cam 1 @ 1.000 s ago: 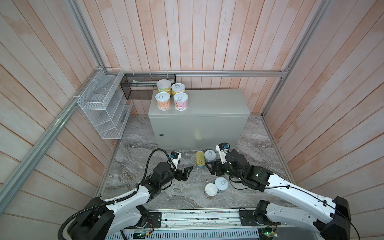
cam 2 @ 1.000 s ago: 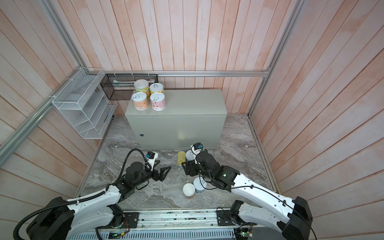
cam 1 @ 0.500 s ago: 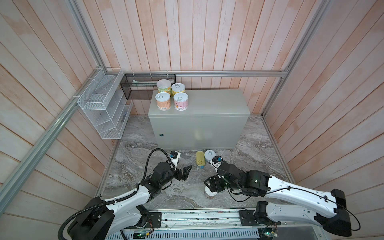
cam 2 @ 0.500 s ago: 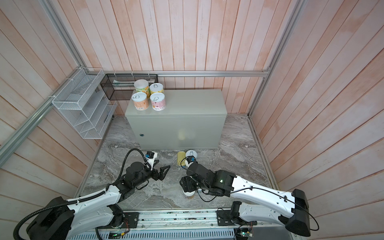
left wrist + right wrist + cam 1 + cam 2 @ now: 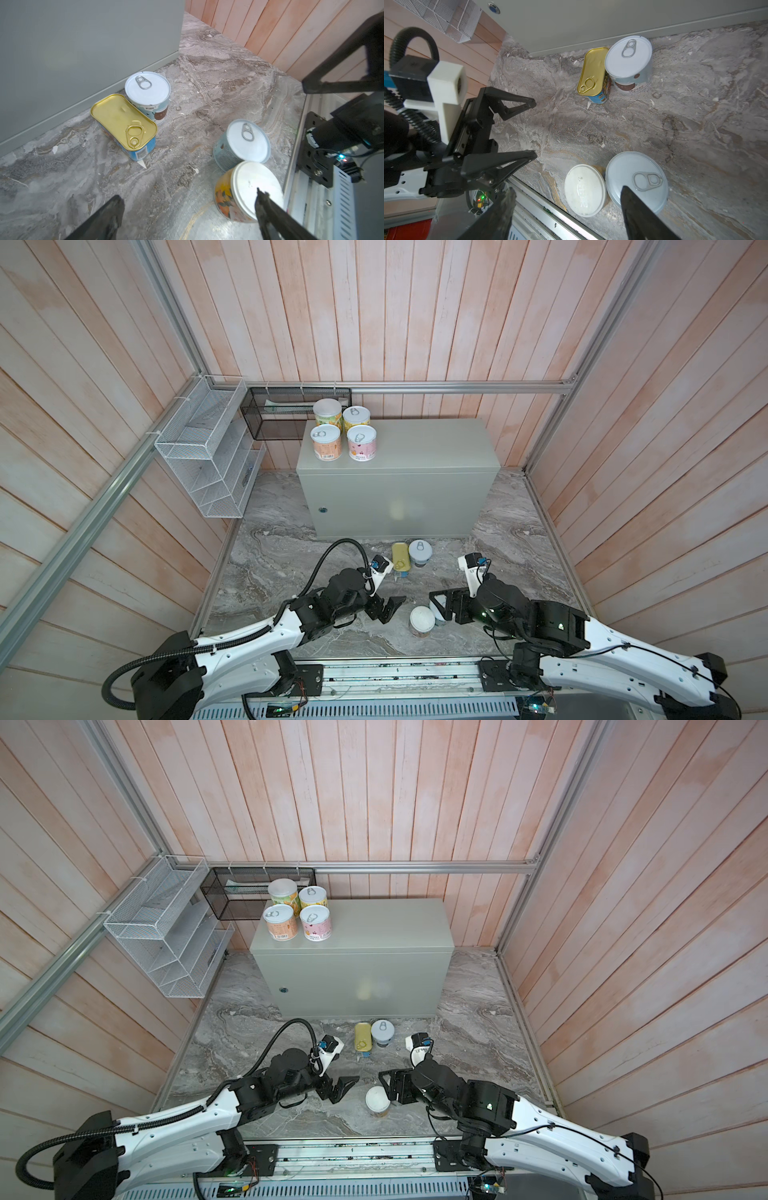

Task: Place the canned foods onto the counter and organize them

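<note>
My right gripper [image 5: 566, 195] has its jaws partly open with a big gap, and they hold nothing. In both top views it points sideways, toward my other arm [image 5: 436, 608].

Two round cans stand right beside each other at its tips, on the stone floor [image 5: 291, 564] near my end. The orange-label can [image 5: 584, 190] has a plain white lid and shows in the gap between the fingers. The near blue can [image 5: 636, 182] has a silver ring lid, and one finger crosses in front of it. I can't tell if that finger touches it.

My left gripper [image 5: 392, 608] has its jaws open as wide as they go, and they are empty. It points at the orange-label can [image 5: 422, 618] from the other side and is close to it.

Farther out, the gold tin [image 5: 400, 556] lies flat with its lid up. Its long side runs from me toward the counter [image 5: 415, 448]. The ring end points back at me and the other end is near the counter's front. The far blue can [image 5: 419, 549] stands up straight, pressed against the tin's right side.

Four more cans stand in a tight square on the counter's back left corner. The peach can [image 5: 326, 439] and the pink can [image 5: 361, 441] are in front. The green-and-yellow can [image 5: 327, 410] and the yellow can [image 5: 356, 416] are behind. A small round lock [image 5: 322, 510] is on the counter's front.
</note>
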